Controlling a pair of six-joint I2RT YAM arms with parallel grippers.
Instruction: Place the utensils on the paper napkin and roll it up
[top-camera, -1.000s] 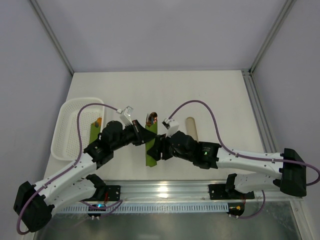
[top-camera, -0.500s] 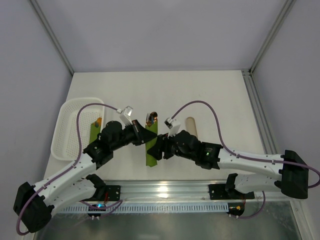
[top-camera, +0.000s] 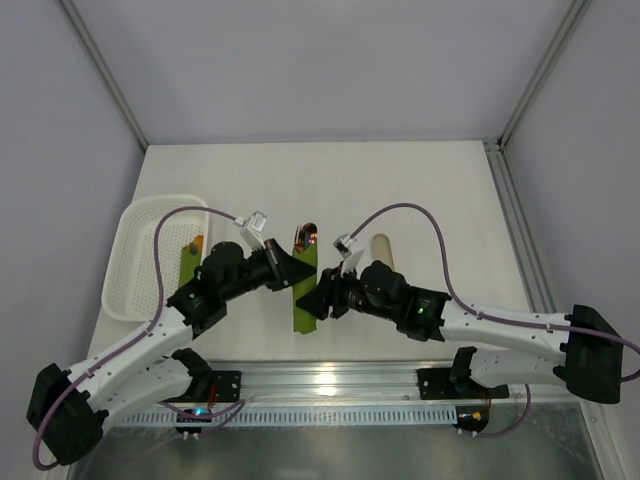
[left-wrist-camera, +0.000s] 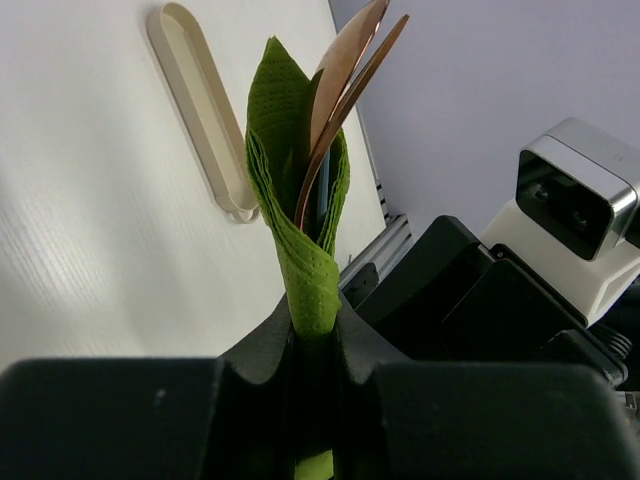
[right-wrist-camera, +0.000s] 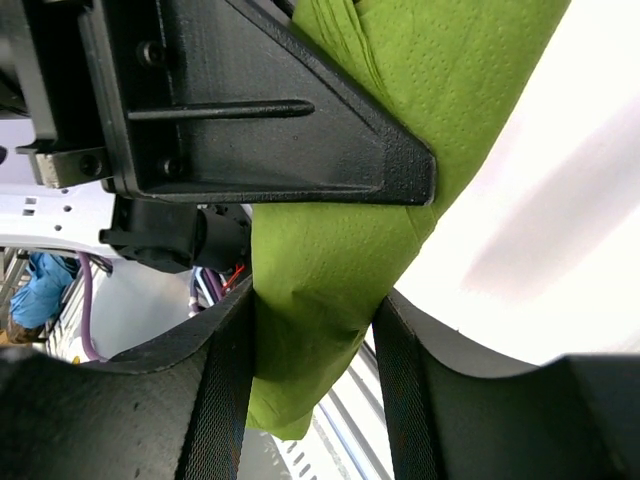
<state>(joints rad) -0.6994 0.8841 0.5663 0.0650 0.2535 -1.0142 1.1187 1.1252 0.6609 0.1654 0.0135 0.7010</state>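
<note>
One thin olive-green paper napkin (top-camera: 299, 318) is rolled around two shiny copper-brown metal utensils (left-wrist-camera: 350, 70), held above the table. The left end effector (top-camera: 288, 268) clamps the roll's middle, and the right end effector (right-wrist-camera: 315, 390) pinches its near end. One pale beige oblong piece (top-camera: 382, 252) lies nearby.

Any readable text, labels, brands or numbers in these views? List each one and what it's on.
None can be read in any view.
The paper napkin is plain and the utensils show no stamp.
The white mesh basket, the beige oblong piece and the wrist camera housing show no markings.
</note>
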